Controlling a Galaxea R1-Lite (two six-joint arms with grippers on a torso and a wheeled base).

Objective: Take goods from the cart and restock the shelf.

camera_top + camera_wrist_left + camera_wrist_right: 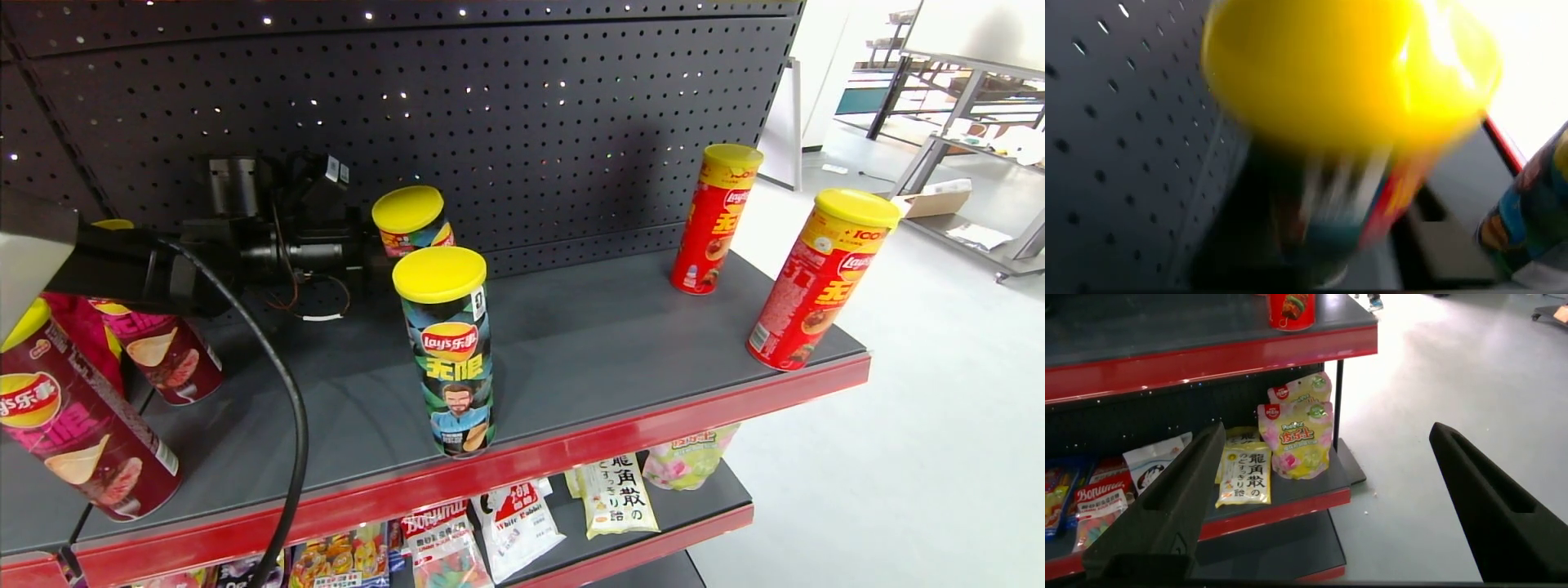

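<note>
Placement stage: lets go of the yellow-lidded can (408, 216) with the left pincer (369, 249) at upper centre-left of the head frame, at the rear of the shelf (588, 343), likely calls next for drawing the left pincer back, with right pincer (1327, 433) released.

Matt metal shelf (588, 343) and pegboard (531, 122); glossy printed cans (457, 367) with smooth plastic lids (439, 273).
</note>
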